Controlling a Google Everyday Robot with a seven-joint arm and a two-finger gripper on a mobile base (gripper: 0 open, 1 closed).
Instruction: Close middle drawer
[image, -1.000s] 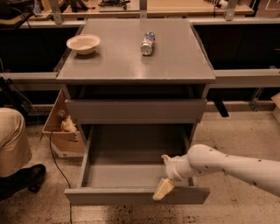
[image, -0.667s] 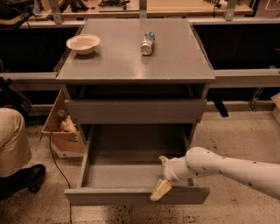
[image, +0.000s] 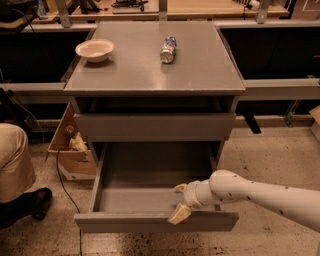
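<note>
The middle drawer of the grey cabinet is pulled far out, and its smooth grey inside is bare. Its flat front is nearest the camera. My gripper reaches in from the right on a white arm. It is at the drawer's front edge, right of centre. The fingers are spread: one fingertip lies on the top edge of the drawer front, the other hangs over the drawer's inside. The top drawer front above is shut. The lowest front is hidden under the open drawer.
On the cabinet top are a white bowl and a lying can. A cardboard box stands on the floor to the left of the cabinet. A person's leg and shoe are at the far left. Workbenches run behind.
My gripper has slid a little to the left along the drawer's front edge. The drawer is still as far out as before.
</note>
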